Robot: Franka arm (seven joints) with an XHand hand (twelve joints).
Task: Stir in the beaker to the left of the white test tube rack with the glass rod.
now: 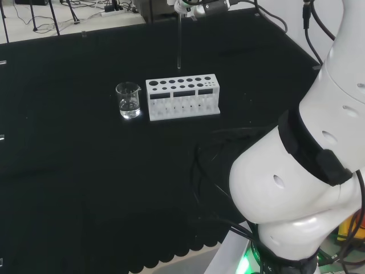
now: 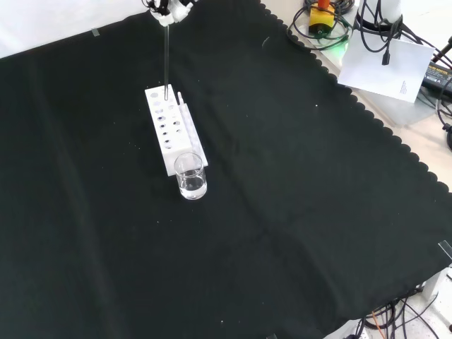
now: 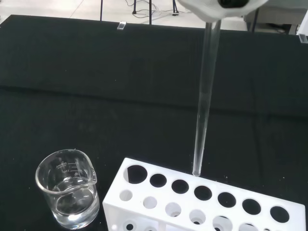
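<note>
Clear liquid part-fills beaker (image 3: 68,195) beside white rack (image 3: 202,204); robot hand (image 2: 169,10) clamped on glass rod (image 3: 204,98)

1. The head view looks from behind and above the arm's base, over the counter (image 1: 68,188).
2. The front view faces down from the head view's left.
3. The wrist view sits close; all three share the rack (image 1: 182,97) and beaker (image 1: 129,101).
</note>
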